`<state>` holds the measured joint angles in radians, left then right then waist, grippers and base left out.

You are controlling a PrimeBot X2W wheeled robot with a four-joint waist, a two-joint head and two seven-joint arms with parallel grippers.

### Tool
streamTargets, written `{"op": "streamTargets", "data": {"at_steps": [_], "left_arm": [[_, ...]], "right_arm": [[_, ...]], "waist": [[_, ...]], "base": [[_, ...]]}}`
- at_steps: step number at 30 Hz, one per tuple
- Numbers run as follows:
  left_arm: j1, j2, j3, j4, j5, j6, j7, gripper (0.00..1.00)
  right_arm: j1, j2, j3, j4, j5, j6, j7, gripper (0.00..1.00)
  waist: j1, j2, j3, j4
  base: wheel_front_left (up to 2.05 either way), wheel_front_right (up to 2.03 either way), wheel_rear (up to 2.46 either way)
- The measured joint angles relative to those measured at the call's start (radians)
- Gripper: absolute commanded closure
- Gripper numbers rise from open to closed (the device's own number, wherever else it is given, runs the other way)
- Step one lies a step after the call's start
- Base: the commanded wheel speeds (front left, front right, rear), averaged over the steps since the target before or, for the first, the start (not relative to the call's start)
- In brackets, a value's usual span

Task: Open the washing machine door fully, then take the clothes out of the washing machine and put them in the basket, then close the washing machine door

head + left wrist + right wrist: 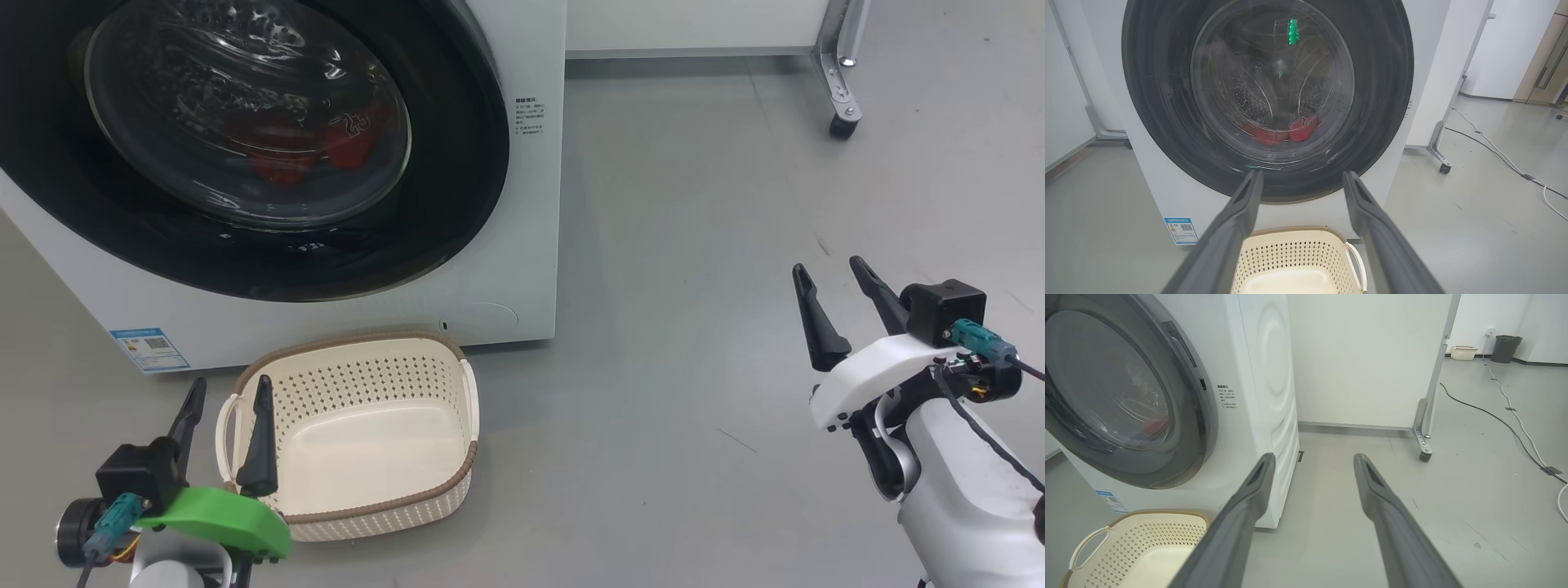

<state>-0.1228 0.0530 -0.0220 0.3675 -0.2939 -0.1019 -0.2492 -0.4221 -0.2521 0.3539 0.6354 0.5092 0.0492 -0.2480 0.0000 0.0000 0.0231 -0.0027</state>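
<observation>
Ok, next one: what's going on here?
Nothing is being handled yet. The robot faces the washing machine, whose door is shut, with the red clothes visible through the glass. The basket sits empty on the floor in front of the machine. The left end effector hovers open by the basket's near-left corner. The right end effector hangs open over bare floor to the right. Both hold nothing.

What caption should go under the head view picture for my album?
Ready: left pincer and right pincer open, empty basket before the shut washing machine door, red clothes inside.
</observation>
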Motion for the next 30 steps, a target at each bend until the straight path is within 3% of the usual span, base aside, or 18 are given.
{"op": "streamTargets", "data": {"at_steps": [16, 30], "left_arm": [[0.0, -0.007, 0.007, -0.021, 0.014, -0.006, 0.0, 0.0], [-0.005, -0.011, 0.009, -0.069, 0.031, -0.011, 0.0, 0.0]], "right_arm": [[0.001, 0.007, -0.031, -0.031, -0.014, 0.001, -0.001, 0.0], [-0.009, 0.02, -0.082, -0.103, -0.017, 0.012, -0.001, 0.0]], "waist": [[0.0, 0.0, 0.015, 0.001], [0.0, 0.0, 0.106, 0.006]], "base": [[0.0, 0.0, 0.0], [0.0, 0.0, 0.0]]}}
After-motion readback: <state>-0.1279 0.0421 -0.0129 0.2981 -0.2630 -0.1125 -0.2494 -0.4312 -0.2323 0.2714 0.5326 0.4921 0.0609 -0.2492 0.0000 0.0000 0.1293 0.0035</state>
